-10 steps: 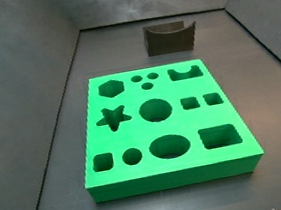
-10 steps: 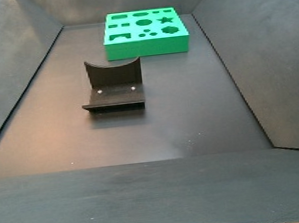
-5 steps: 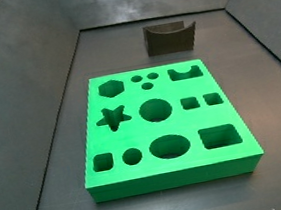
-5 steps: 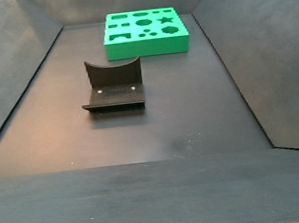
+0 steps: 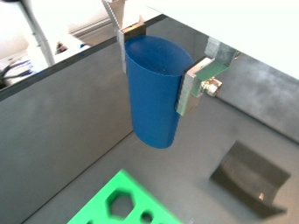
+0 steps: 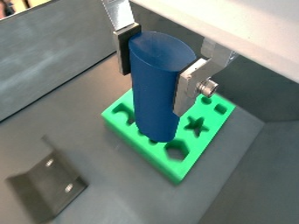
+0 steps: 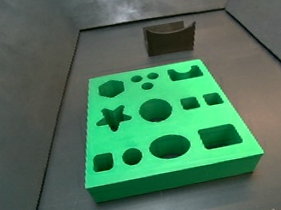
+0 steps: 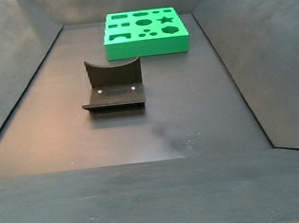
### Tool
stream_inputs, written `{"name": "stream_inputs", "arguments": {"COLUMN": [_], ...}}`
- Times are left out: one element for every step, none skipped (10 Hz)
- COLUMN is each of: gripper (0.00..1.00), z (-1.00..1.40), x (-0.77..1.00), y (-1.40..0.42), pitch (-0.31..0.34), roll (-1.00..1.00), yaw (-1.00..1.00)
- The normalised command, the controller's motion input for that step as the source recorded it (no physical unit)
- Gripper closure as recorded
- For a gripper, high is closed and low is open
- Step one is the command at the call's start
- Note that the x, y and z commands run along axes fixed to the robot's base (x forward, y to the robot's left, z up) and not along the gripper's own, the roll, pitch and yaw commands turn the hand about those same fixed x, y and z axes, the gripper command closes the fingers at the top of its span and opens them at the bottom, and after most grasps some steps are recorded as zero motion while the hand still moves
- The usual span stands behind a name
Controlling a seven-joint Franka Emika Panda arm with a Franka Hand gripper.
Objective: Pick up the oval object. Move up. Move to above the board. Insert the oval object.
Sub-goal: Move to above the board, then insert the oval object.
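Blue smooth oval peg (image 5: 155, 92) hangs upright, clamped between the pincer (image 5: 156, 66)'s silver plates, high over the dark desk (image 8: 141, 134). Bright green slab with cut-outs (image 6: 176, 144) sits below; neither side view shows the arm, probably lifted for clearance.

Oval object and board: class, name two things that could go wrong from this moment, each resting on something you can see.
1. The gripper holds the oval object only near its top, so the long free end could tilt and catch a hole's edge.
2. The board has many differently shaped holes close together; the peg could come down over the wrong one.
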Motion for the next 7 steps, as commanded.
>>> {"name": "stream_inputs", "arguments": {"gripper": [1.00, 1.00, 1.00, 1.00, 1.00, 1.00, 1.00], "z": [0.01, 0.01, 0.02, 0.02, 0.02, -0.03, -0.02], "x": [0.23, 0.25, 0.25, 0.19, 0.15, 0.00, 0.00], "y": [-1.00, -1.00, -0.86, -0.58, -0.35, 0.00, 0.00], "pitch": [0.129, 0.133, 0.138, 0.134, 0.122, 0.000, 0.000], "roll": [0.00, 0.00, 0.01, 0.02, 0.04, 0.00, 0.00], "yaw": [-0.03, 0.01, 0.01, 0.01, 0.01, 0.00, 0.00]}}
